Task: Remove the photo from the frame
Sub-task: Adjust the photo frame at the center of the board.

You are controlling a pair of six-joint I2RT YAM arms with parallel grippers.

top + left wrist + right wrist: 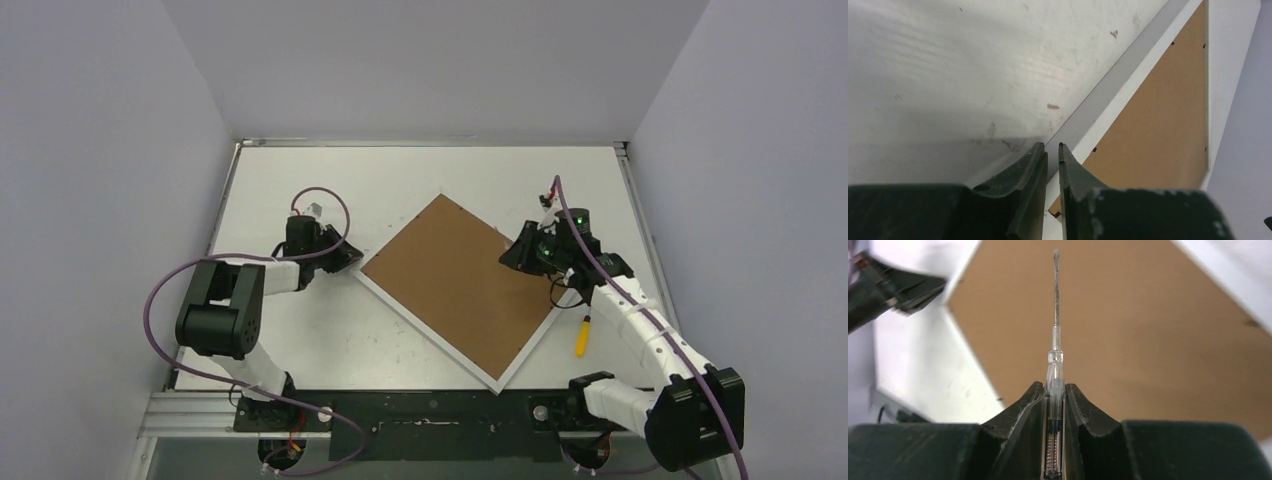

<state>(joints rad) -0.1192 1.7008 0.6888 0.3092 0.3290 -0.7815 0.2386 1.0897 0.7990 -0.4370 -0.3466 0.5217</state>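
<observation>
As it is being pinched between the right gripper's (1054, 387) fingers, a clear-handled screwdriver (1056, 340) is being pointed out over the frame's (460, 285) brown back, which is facing up on the table (300, 340). Just beside the frame's left corner, the left gripper (1053, 146) is being held almost closed, gripping nothing. The photo is being hidden from view.
</observation>
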